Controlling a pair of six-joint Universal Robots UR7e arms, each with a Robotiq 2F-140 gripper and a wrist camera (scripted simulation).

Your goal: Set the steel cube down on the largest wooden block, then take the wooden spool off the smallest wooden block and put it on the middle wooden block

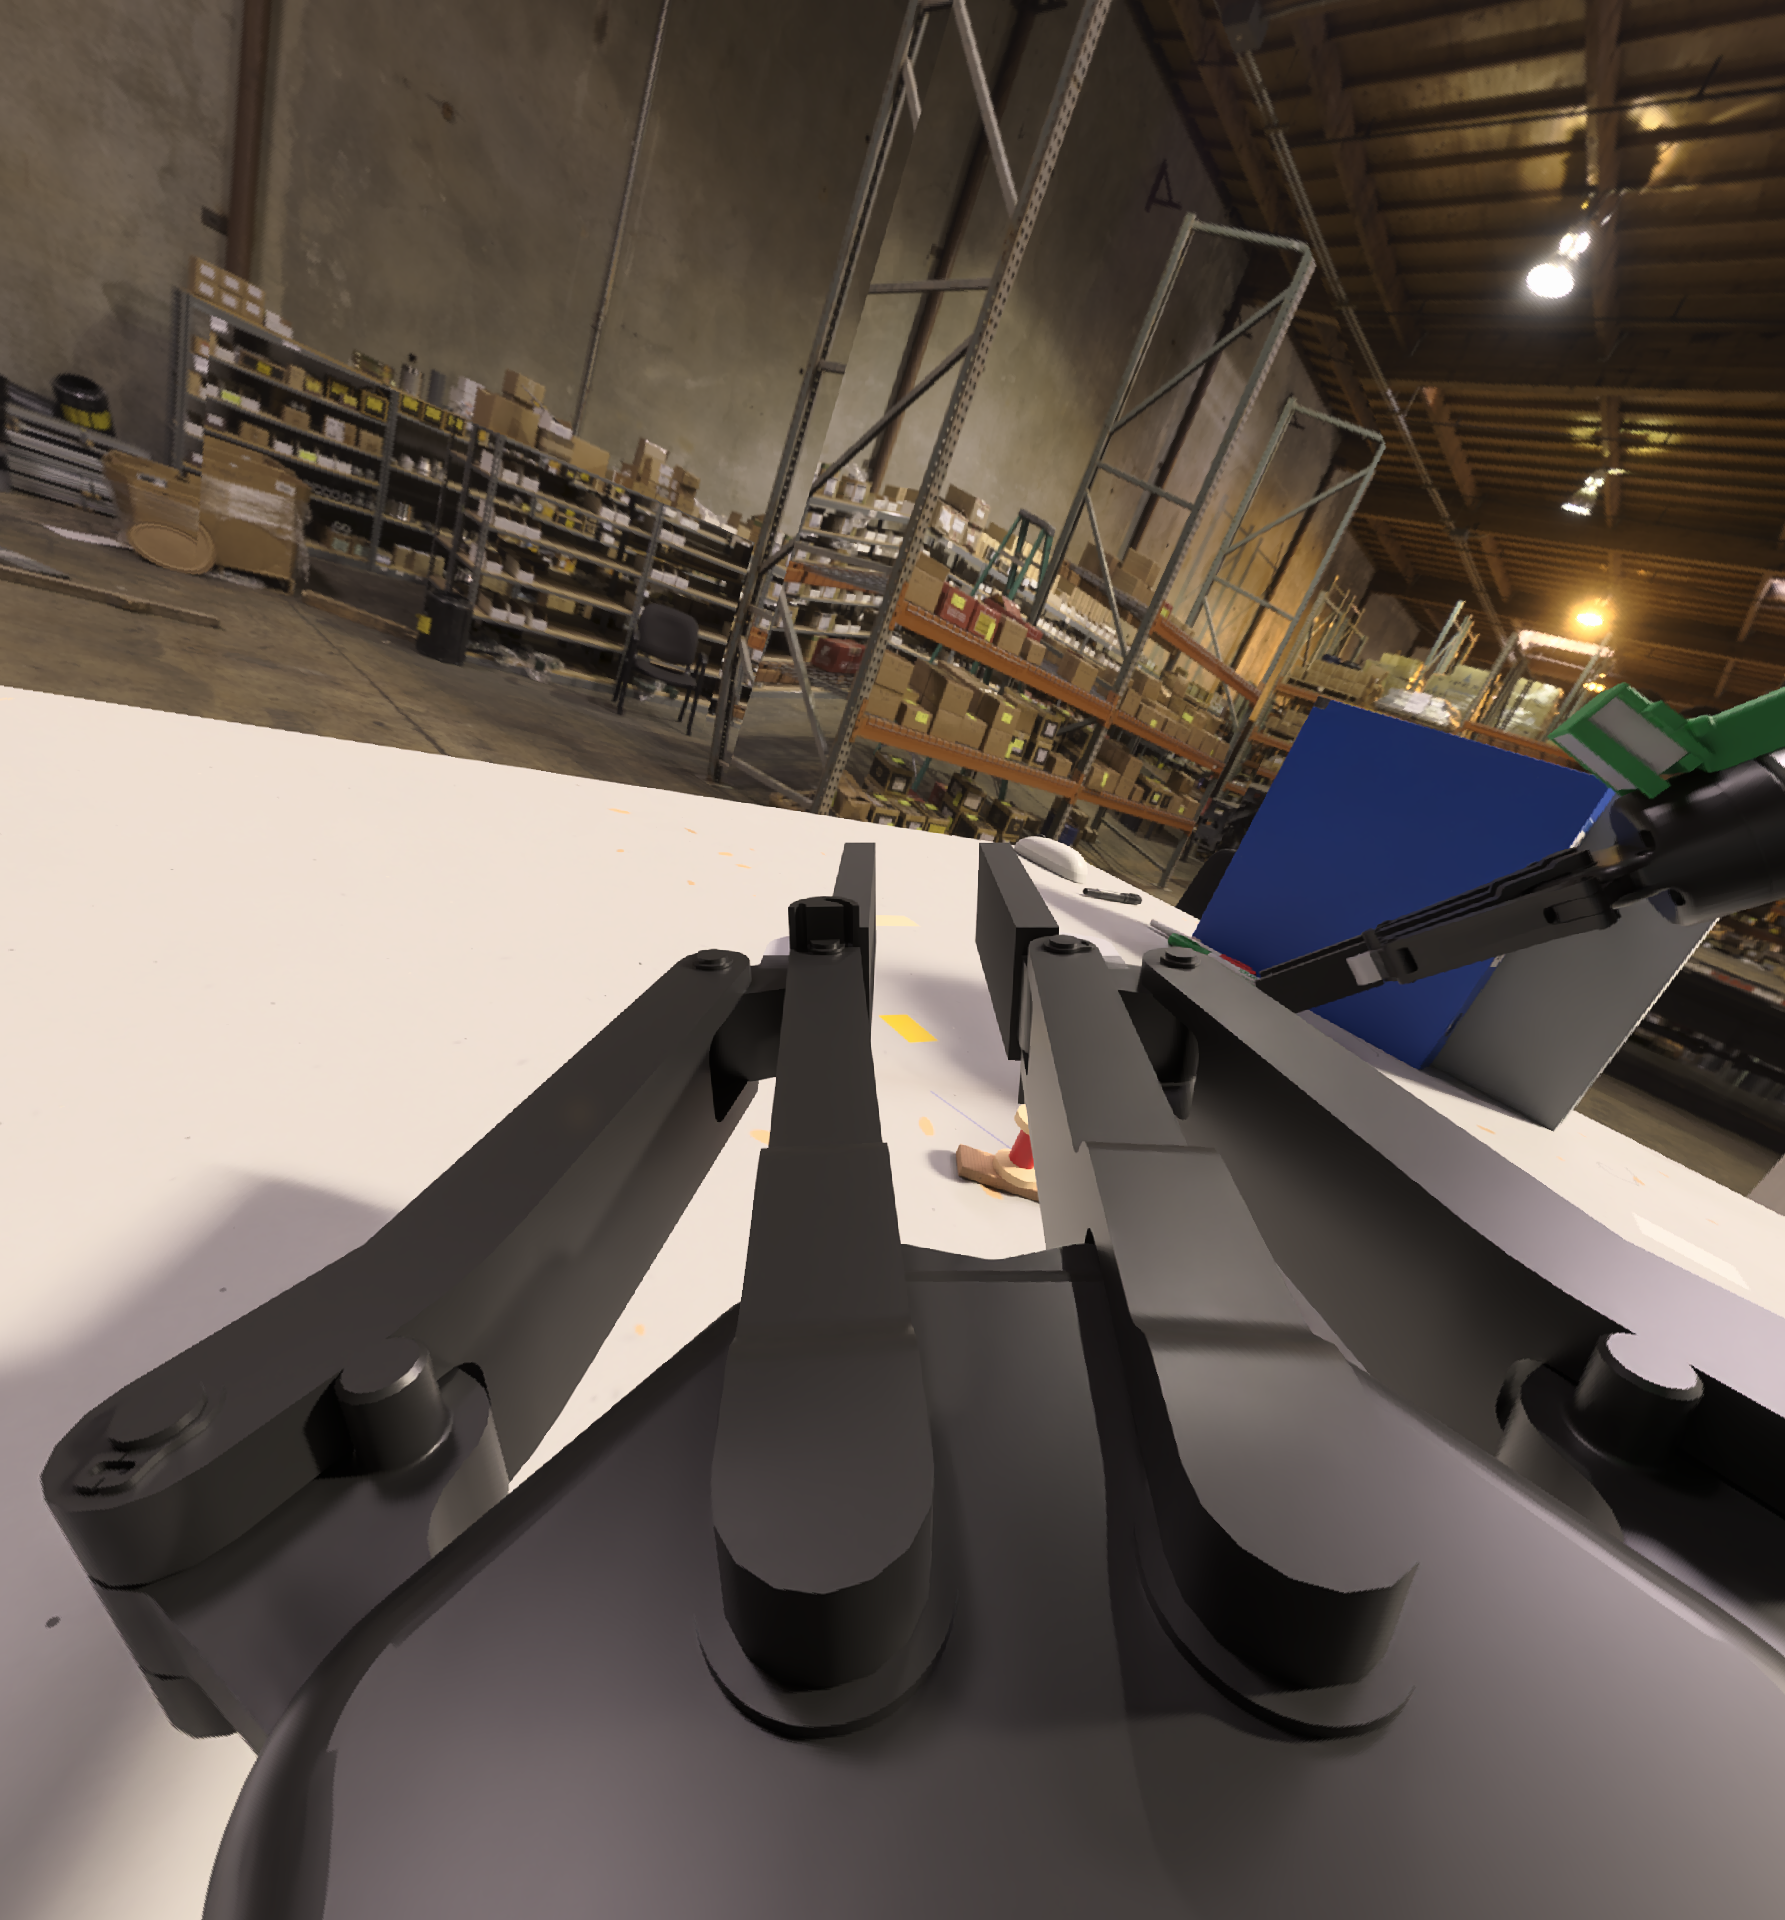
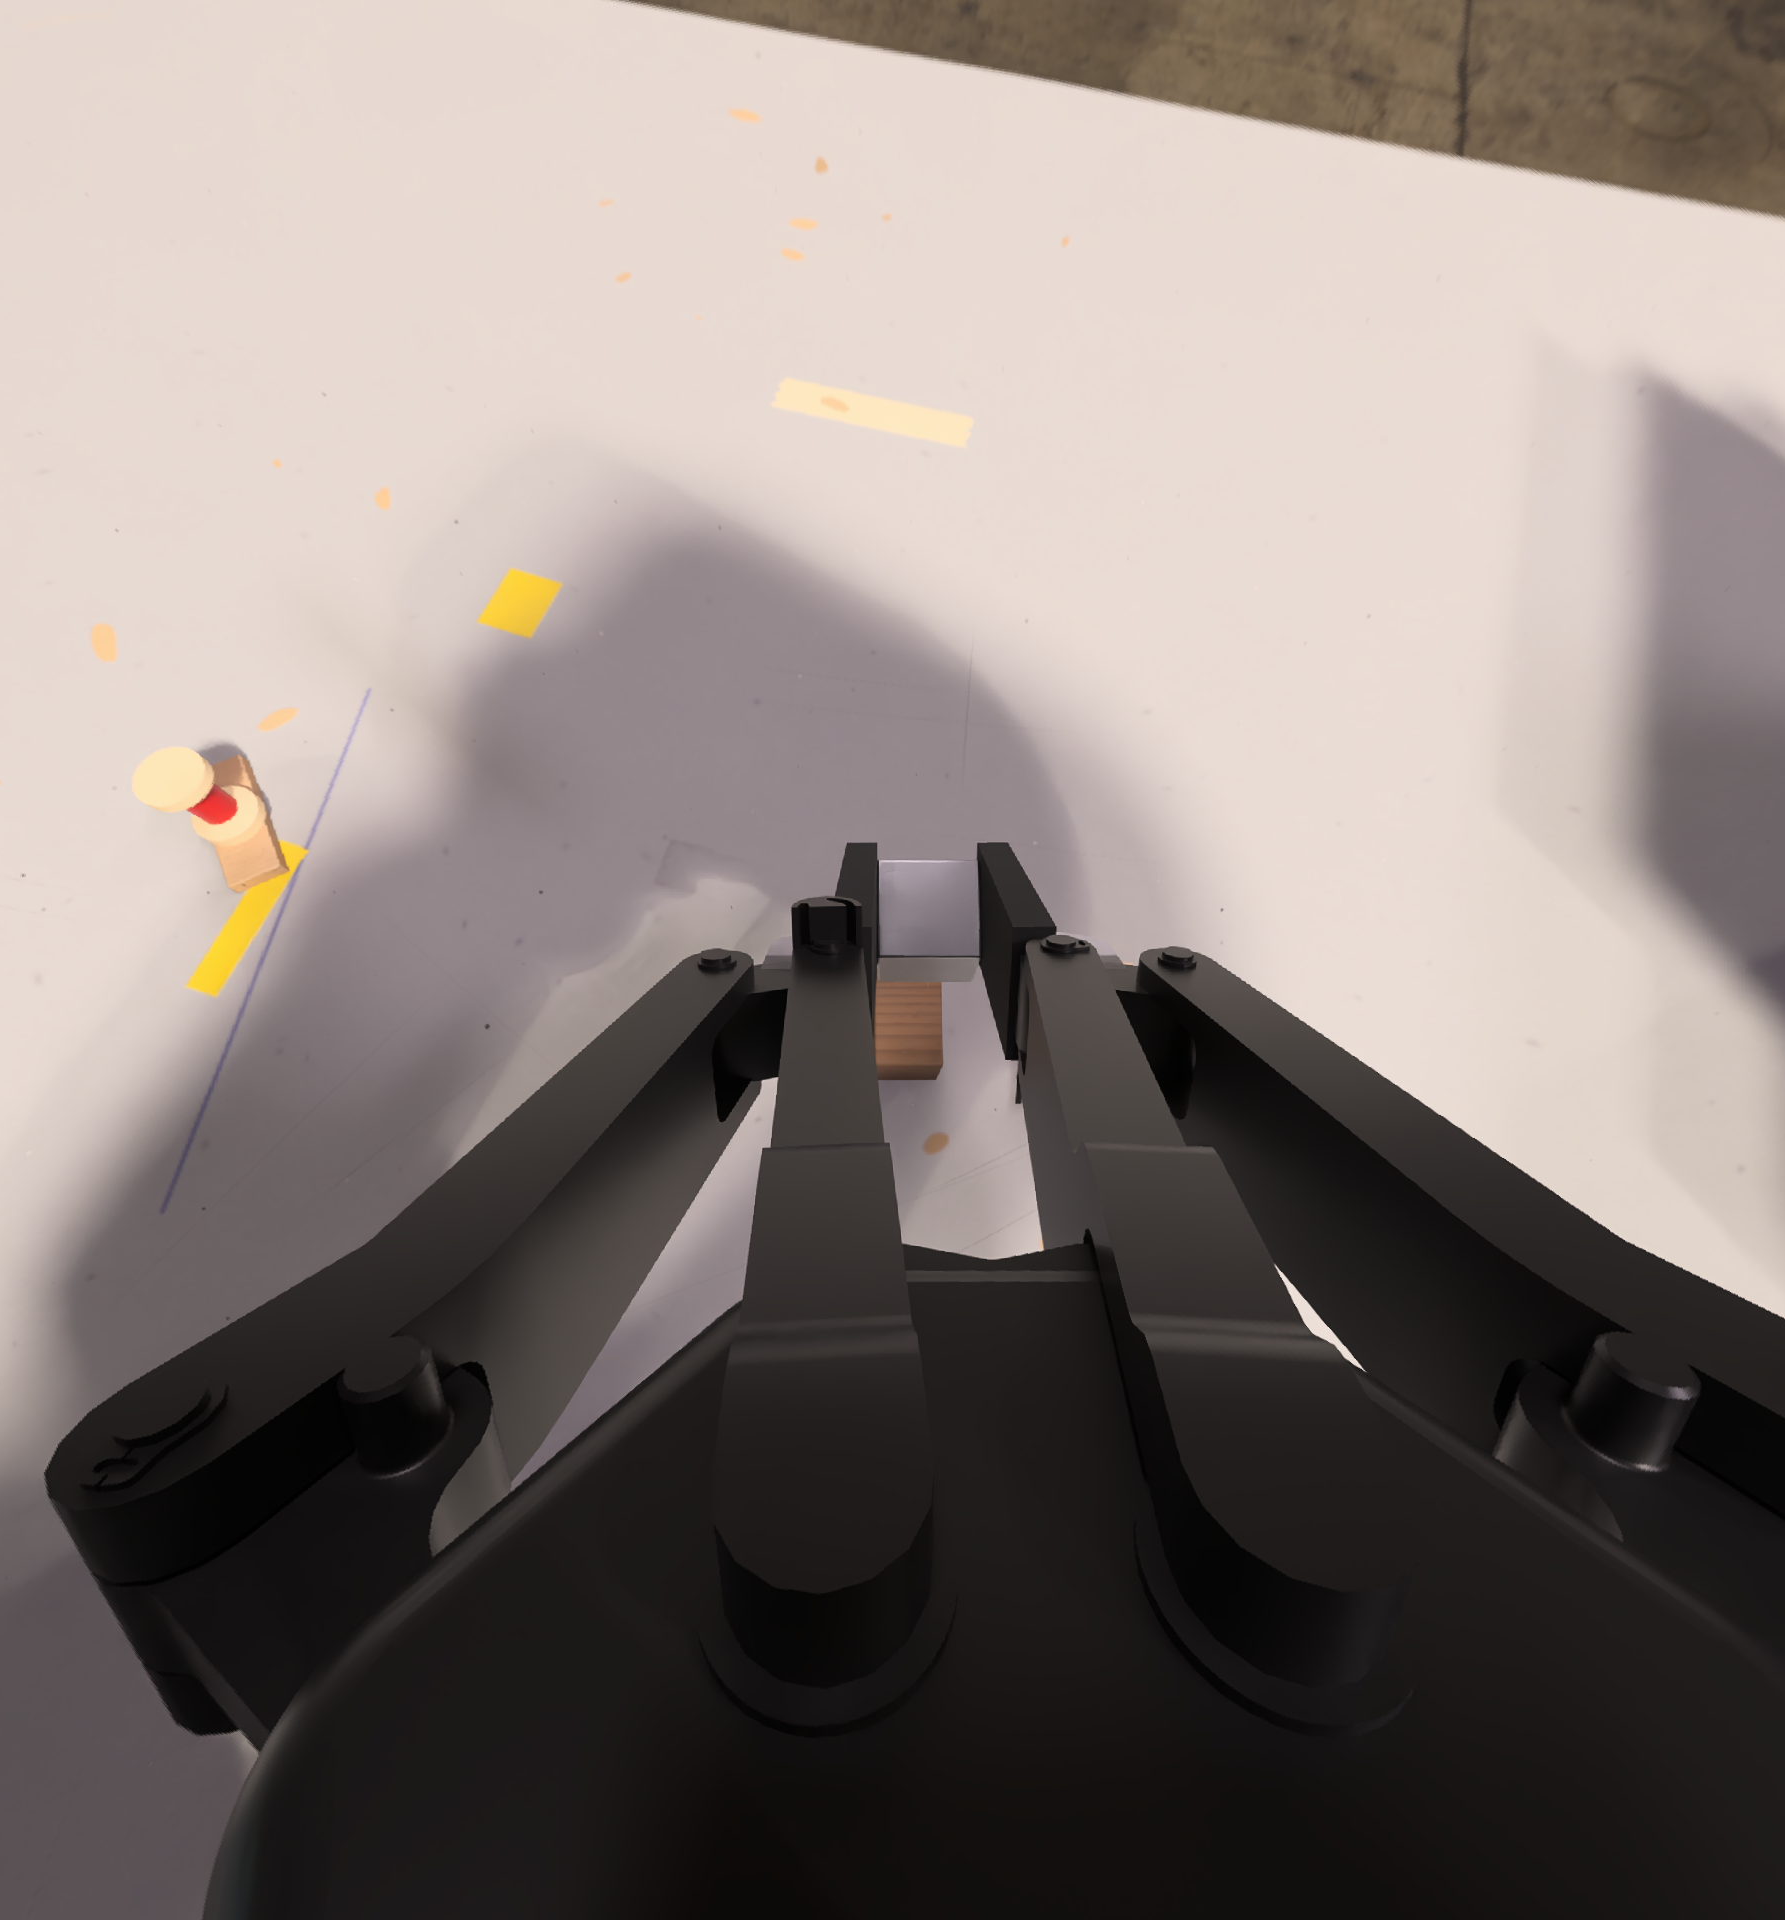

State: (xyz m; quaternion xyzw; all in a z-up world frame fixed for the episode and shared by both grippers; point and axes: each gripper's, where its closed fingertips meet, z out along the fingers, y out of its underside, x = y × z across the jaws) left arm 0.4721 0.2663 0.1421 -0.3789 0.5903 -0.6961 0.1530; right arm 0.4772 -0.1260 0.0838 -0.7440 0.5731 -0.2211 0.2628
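My right gripper (image 2: 926, 902) is shut on the steel cube (image 2: 924, 906) and holds it above a brown wooden block (image 2: 909, 1029), which is partly hidden by the left finger. The wooden spool (image 2: 197, 795), with a red core and pale ends, stands on a small light wooden block (image 2: 252, 847) far to the left. In the left wrist view my left gripper (image 1: 926, 904) is empty, its jaws a little apart, low over the table. The spool (image 1: 1020, 1143) and its block (image 1: 992, 1166) peek out beside the right finger. The right gripper (image 1: 1283, 982) reaches in from the right.
A blue box (image 1: 1387, 862) stands on the white table (image 1: 296, 935) at the right, behind the right arm. A white object (image 1: 1049, 857) and a black pen (image 1: 1111, 896) lie near the far edge. Yellow tape strips (image 2: 519, 601) and a tan strip (image 2: 872, 412) mark the table.
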